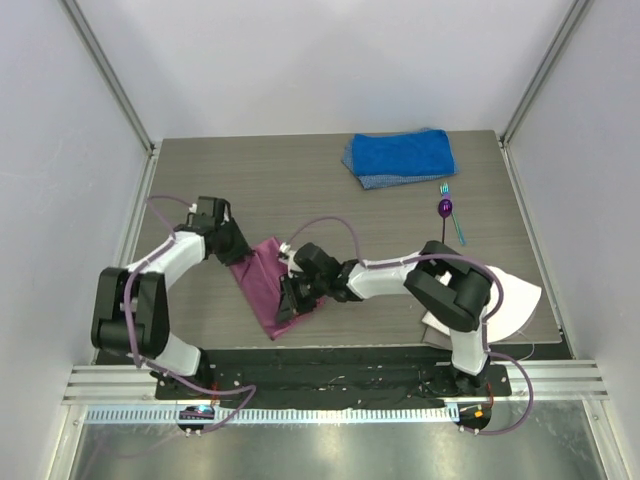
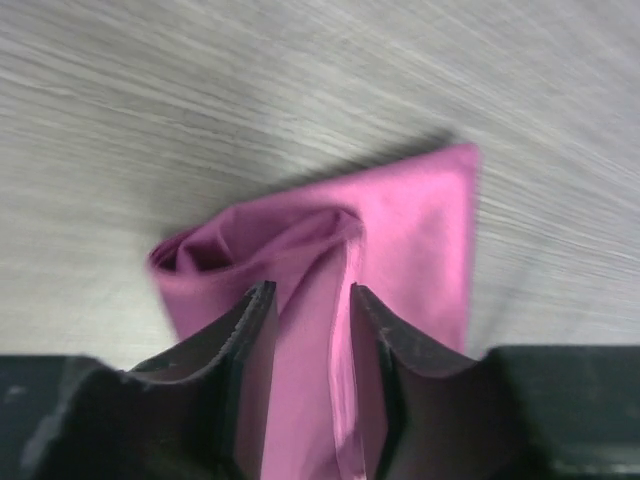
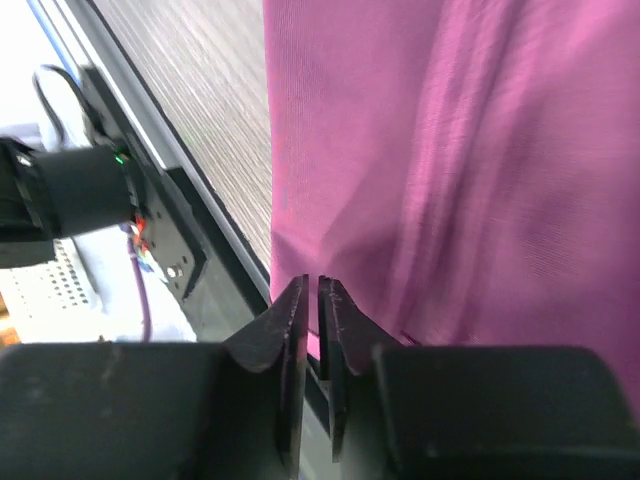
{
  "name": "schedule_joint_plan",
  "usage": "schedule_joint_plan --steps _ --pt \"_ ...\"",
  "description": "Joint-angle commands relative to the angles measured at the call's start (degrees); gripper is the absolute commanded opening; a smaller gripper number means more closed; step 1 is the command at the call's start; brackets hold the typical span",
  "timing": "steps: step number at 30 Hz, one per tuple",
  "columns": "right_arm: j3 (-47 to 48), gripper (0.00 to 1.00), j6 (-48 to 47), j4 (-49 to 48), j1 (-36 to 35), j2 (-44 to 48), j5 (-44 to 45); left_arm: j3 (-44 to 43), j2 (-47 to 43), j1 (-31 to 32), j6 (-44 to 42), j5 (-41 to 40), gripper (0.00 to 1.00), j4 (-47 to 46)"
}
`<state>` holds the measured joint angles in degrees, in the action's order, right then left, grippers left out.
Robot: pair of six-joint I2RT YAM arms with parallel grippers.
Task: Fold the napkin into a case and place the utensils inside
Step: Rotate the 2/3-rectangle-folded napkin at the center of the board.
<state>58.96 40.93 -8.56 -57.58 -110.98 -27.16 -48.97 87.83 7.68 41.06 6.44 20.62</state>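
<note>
A gray wood-grain table (image 1: 300, 180) stands between white walls. The left arm (image 1: 165, 262) is bent sharply at the elbow and reaches forward and to the right. The left gripper (image 2: 310, 295) points down at the far left corner of the napkin (image 1: 262, 290). Its fingers (image 2: 255, 330) are spread, and a raised fold of the cloth runs between them. The right arm (image 1: 385, 277) stretches low across the table to the left. The right gripper (image 3: 311, 288) is at the napkin's near corner, its fingers pressed nearly together on a sliver of that corner. Well to its right and farther back lie the spoon (image 1: 445, 208) and fork (image 1: 457, 230).
</note>
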Motion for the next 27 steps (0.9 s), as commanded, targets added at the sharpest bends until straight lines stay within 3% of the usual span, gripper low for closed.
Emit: schedule_joint_plan --steps 1,4,8,16,27 --pt "2.7 0.2 -4.4 5.3 5.2 7.5 -0.5 -4.3 -9.1 -0.3 -2.6 -2.8 0.42 5.7" --pt "3.4 0.24 -7.0 7.8 8.3 7.4 -0.2 -3.9 -11.6 -0.3 -1.7 -0.8 0.41 6.7" --pt "3.8 0.25 -8.1 8.2 10.5 6.6 -0.4 0.4 -13.1 -0.3 1.6 3.9 0.34 2.7" --pt "2.9 0.01 -8.1 9.3 10.7 5.5 0.7 2.7 -4.4 -0.3 4.9 8.7 0.21 -5.5" --pt "-3.5 0.01 -6.3 4.7 10.7 5.9 2.7 -0.2 4.4 -0.3 4.4 3.1 0.18 -7.3"
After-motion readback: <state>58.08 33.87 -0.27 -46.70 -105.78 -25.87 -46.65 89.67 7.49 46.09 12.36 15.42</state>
